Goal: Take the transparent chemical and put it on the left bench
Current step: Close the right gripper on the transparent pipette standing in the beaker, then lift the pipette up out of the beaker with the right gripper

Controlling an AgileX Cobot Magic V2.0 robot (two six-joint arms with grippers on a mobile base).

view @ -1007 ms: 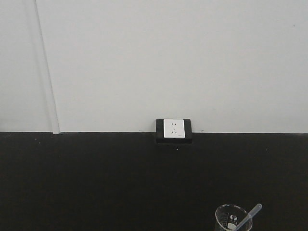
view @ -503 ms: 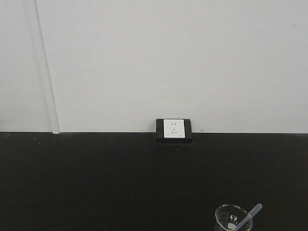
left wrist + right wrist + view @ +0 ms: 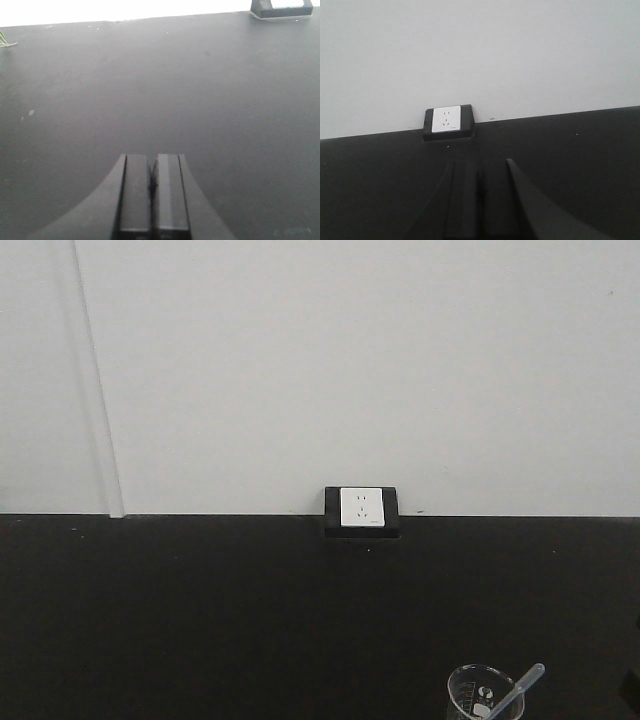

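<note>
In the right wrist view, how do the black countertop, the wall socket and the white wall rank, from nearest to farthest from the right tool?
From the right tool:
1. black countertop: directly beneath and ahead.
2. wall socket: at the counter's back edge, slightly left.
3. white wall: behind the socket.

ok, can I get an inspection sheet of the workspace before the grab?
Surface: matte black countertop, a few pale specks.
Job's things: clear dropper leaning in the glass beaker, wider end up, at the front view's bottom right; left bench not in view.
Clutter: green strands at the left wrist view's edge, too little shown to identify.
Grippers: left gripper jaws shut, empty, over bare counter; right gripper jaws shut, empty, facing the wall socket.
Cables: nothing seen.
Surroundings: plain white wall behind the counter.
</note>
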